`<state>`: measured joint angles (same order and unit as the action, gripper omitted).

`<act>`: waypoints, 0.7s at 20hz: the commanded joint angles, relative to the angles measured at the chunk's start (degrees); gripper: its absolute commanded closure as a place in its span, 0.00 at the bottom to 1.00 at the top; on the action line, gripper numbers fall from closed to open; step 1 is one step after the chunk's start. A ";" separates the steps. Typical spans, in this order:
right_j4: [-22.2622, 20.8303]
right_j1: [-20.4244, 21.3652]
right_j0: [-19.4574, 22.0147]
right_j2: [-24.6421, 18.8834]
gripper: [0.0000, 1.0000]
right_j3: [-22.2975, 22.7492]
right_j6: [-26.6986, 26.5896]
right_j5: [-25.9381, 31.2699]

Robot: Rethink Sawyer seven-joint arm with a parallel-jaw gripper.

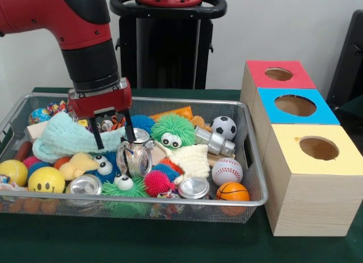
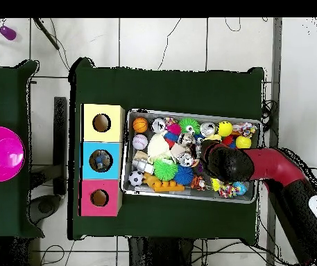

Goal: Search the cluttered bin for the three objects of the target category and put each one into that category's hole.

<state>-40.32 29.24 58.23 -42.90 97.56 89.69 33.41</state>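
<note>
Gripper [image 1: 114, 138] hangs low in the bin [image 1: 255, 161], fingers spread and gripping nothing, one tip by the teal cloth [image 1: 68, 137], the other just above a tilted can [image 1: 136, 156]. From these views I cannot tell which category is wanted; cans look likely, with two more [image 1: 85, 185] [image 1: 194, 188] at the front rim and something already in the blue box [image 1: 295, 106] hole. To grip well, centre the fingers across the can's body, clear of the cloth and the green fuzzy toy [image 1: 173, 130], then close and lift straight up.
</note>
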 commanded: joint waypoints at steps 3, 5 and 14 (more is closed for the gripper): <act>-2.56 -1.90 1.58 -4.52 0.00 -5.76 -18.82 4.91; -2.58 -1.65 1.52 -4.75 0.00 -5.82 -18.85 5.34; -2.68 -1.29 1.11 -5.32 0.00 -7.14 -19.90 7.51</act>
<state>-40.81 29.03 58.90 -45.96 95.76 89.42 33.70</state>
